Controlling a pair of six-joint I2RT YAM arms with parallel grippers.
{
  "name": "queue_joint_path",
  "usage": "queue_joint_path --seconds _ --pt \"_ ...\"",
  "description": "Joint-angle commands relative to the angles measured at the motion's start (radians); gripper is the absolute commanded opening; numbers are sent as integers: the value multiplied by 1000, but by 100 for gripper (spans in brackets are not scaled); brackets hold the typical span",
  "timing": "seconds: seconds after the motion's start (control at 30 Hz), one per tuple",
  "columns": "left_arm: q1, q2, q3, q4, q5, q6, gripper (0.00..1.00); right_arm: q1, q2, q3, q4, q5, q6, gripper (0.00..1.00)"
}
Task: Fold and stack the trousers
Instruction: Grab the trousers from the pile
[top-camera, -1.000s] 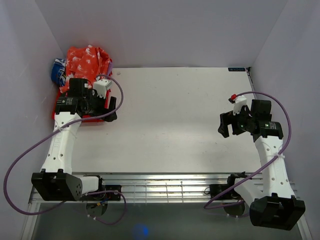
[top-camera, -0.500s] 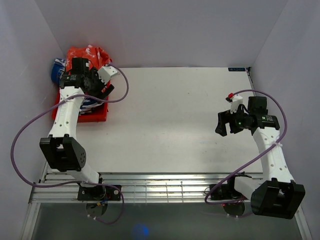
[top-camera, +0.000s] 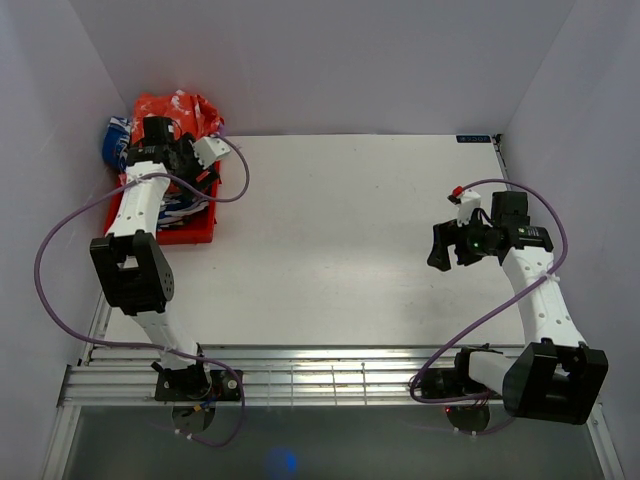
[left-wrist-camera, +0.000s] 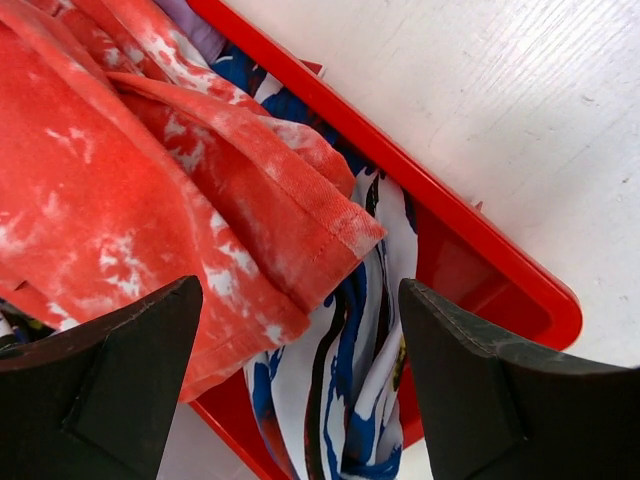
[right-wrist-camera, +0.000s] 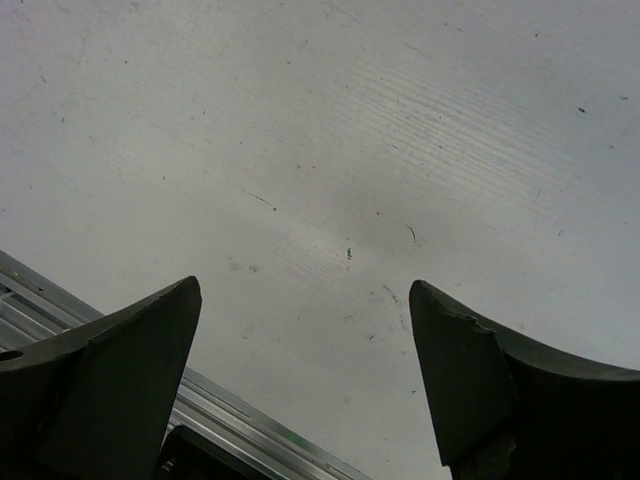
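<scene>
While hovering over the shallow red plastic tray (left-wrist-camera: 480, 250) with the left gripper (left-wrist-camera: 300, 330) spread wide and holding nothing, looks like the very first step of the job — fetching the garment, with no fold begun. Lying directly below and toward the left finger: the long orange-red fabric trousers with white tie-dye blotches (left-wrist-camera: 120, 200), heaped and creased in the tray, 1 stitched hem edge jutting out between the 2 fingers. Underneath that hem, toward the right finger: a blue-and-white patterned cloth (left-wrist-camera: 340, 400); beyond the fingertips, a sliver of pale purple fabric (left-wrist-camera: 205, 30). Next move, by judgement: drop straight down, close only on the hem or the thick orange-red fold beside it, keep the right finger clear of the blue-and-white layer, then lift and carry out to the white table (left-wrist-camera: 520, 80). Soft and rumpled — likely to drag its neighbours along. Elsewhere, right gripper (right-wrist-camera: 305, 330) likewise parted and empty, over the table and well apart from the tray.
</scene>
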Motion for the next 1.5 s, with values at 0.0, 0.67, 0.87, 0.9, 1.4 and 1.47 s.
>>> queue_joint_path --seconds 0.0,0.67,0.87,0.9,1.4,1.47 --pt "12 3 -52 100 10 37 90 -1 18 -3 31 -27 -9 90" --pt "20 79 -35 486 -205 -94 0 -1 6 6 71 -33 38 90" --pt "21 -4 121 495 -160 -297 0 -1 5 32 69 -41 40 90" --pt "21 -26 166 505 -156 -328 0 -1 6 37 71 -41 38 90" --pt "-31 -141 482 716 215 -905 0 -1 46 149 129 -110 87 90" --pt "-81 -167 468 803 269 -960 0 -1 28 132 177 -168 119 90"
